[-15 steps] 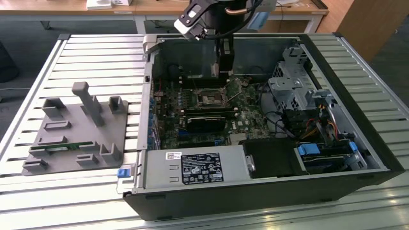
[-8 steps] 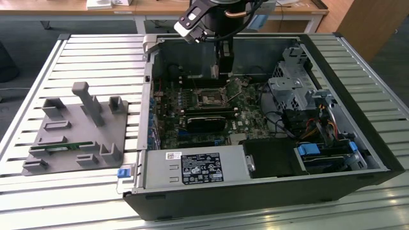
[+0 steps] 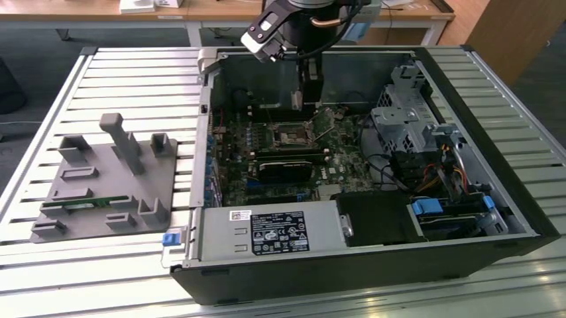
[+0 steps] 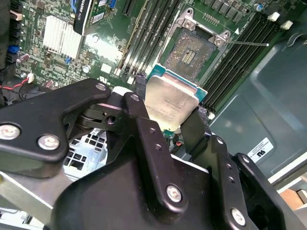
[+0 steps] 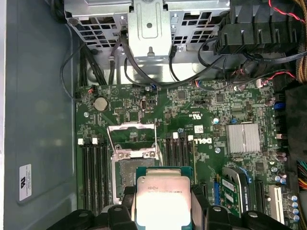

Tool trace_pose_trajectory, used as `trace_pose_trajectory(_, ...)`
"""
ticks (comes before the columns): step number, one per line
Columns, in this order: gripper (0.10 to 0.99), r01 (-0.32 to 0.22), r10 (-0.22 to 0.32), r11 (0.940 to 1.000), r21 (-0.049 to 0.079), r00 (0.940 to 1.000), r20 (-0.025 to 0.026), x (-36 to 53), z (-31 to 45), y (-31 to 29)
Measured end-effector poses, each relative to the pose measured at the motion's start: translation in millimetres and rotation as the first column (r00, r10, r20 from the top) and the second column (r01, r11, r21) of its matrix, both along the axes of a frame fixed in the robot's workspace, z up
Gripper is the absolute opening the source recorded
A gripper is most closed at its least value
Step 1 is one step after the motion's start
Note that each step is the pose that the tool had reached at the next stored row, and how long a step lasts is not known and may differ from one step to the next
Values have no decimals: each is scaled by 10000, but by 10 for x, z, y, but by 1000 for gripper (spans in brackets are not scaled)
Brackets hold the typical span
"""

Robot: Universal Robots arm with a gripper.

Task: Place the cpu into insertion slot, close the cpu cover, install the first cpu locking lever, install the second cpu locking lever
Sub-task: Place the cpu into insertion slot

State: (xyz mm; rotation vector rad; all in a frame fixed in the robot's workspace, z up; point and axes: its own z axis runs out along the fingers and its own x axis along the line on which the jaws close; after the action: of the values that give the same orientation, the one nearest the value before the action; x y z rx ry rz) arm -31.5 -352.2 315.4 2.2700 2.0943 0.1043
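My gripper (image 4: 170, 109) is shut on the cpu (image 4: 169, 101), a small square chip with a pale metal top, held by two opposite edges between the black fingers (image 4: 136, 103). The cpu hangs above the motherboard, beside the insertion slot (image 4: 189, 51), whose dark centre lies bare. In the first wrist view the cpu (image 5: 163, 201) sits in the gripper (image 5: 163, 207) just short of the insertion slot (image 5: 128, 168). The cpu cover (image 5: 134, 153) stands swung up at the slot's far side. In the exterior view the gripper (image 3: 304, 98) reaches into the open case above the slot (image 3: 290, 134).
A long black card (image 3: 285, 167) lies next to the slot, with memory slots (image 5: 93, 172) on either side. A drive cage (image 3: 402, 122) and cables fill the exterior view's right. A grey fixture (image 3: 102, 179) stands on the slatted table outside the case.
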Motion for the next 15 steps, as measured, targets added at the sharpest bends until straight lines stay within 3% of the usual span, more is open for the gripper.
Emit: trace_pose_trajectory(15,541,-1,1,10000,6,10000,-19,0,-74,0)
